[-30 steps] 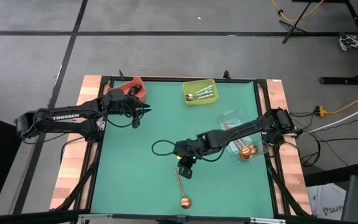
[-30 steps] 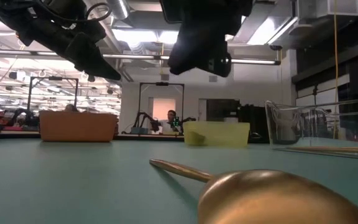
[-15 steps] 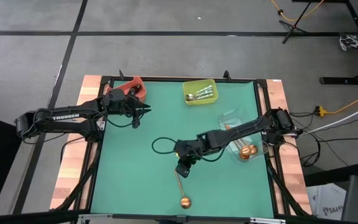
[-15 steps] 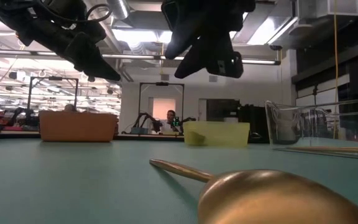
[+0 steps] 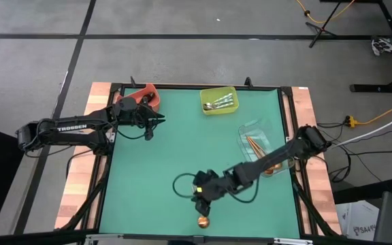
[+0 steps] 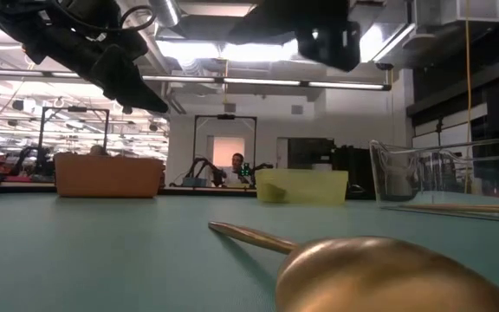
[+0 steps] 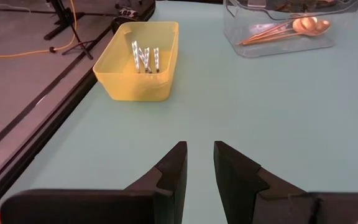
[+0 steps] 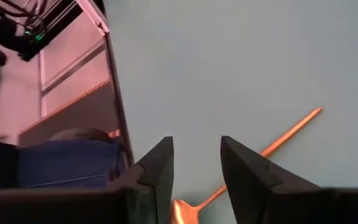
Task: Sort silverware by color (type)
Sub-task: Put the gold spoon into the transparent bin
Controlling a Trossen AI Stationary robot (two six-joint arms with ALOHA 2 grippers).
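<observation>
A copper-gold spoon (image 5: 201, 212) lies flat on the green table near its front edge, with its round bowl (image 6: 379, 276) toward that edge and its handle (image 8: 289, 130) pointing away. My right gripper (image 5: 203, 198) hovers open over the handle, and the bowl (image 8: 183, 213) shows low between its fingers (image 8: 157, 163). It touches nothing. My left gripper (image 5: 156, 123) waits open and empty in the air at the far left, beside the red bin (image 5: 143, 94). Silver spoons (image 7: 144, 57) lie in the yellow-green bin (image 5: 219, 101). Copper spoons (image 7: 291, 29) lie in the clear bin (image 5: 258, 144).
The red bin stands at the far left corner, the yellow-green bin at the far middle and the clear bin at the right edge. Bare green mat (image 5: 155, 177) lies between them. A dark frame rail (image 8: 114, 112) runs along the table's front edge, close to the spoon.
My right gripper has swung toward the table's near edge along the spoon's handle, rolling at the wrist. Its fingers have spread apart. The spoon has stayed where it lay.
</observation>
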